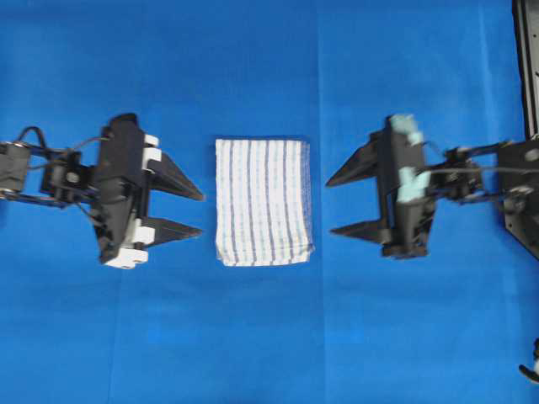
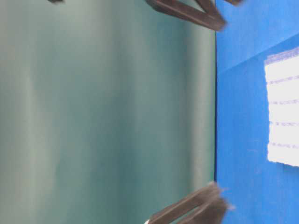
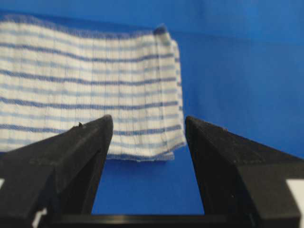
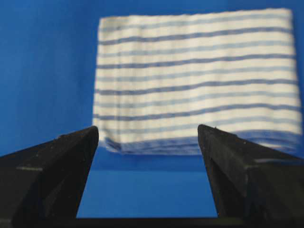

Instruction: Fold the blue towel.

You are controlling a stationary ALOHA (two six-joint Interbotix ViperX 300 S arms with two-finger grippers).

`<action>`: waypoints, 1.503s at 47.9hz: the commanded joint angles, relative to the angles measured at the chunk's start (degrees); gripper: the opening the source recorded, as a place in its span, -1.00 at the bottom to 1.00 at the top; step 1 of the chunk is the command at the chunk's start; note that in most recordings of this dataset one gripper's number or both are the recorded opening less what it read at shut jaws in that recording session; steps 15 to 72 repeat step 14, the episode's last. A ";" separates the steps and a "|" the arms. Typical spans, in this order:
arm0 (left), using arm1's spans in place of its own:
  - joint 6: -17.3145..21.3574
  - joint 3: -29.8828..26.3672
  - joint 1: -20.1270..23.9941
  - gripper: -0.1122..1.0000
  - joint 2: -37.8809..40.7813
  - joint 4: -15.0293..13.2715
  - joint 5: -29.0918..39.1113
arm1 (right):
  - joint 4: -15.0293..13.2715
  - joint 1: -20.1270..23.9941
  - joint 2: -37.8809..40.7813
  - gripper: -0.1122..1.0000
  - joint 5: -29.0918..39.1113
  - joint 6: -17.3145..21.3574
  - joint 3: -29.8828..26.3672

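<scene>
The blue towel (image 1: 263, 202) is a white cloth with thin blue stripes, lying folded into a small rectangle in the middle of the blue table covering (image 1: 269, 337). It shows too in the left wrist view (image 3: 90, 85), the right wrist view (image 4: 194, 80) and at the right edge of the table-level view (image 2: 282, 112). My left gripper (image 1: 202, 213) stands open just left of the towel, apart from it, nothing between its fingers. To the towel's right my right gripper (image 1: 329, 205) is open as well, a short gap away and empty. Both point at the towel.
A dark frame (image 1: 526, 67) runs along the right edge of the overhead view, by the right arm's base. Black finger shapes (image 2: 191, 210) cross the bottom and top of the blurred table-level view. Blue covering lies all round the towel.
</scene>
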 commanded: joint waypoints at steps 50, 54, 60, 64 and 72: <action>1.23 8.88 0.00 0.19 -14.33 0.18 -0.88 | -4.31 -1.05 -20.30 0.74 5.45 -0.09 6.06; 1.23 8.88 0.00 0.19 -14.33 0.18 -0.88 | -4.31 -1.05 -20.30 0.74 5.45 -0.09 6.06; 1.23 8.88 0.00 0.19 -14.33 0.18 -0.88 | -4.31 -1.05 -20.30 0.74 5.45 -0.09 6.06; 1.23 8.88 0.00 0.19 -14.33 0.18 -0.88 | -4.31 -1.05 -20.30 0.74 5.45 -0.09 6.06; 1.23 8.88 0.00 0.19 -14.33 0.18 -0.88 | -4.31 -1.05 -20.30 0.74 5.45 -0.09 6.06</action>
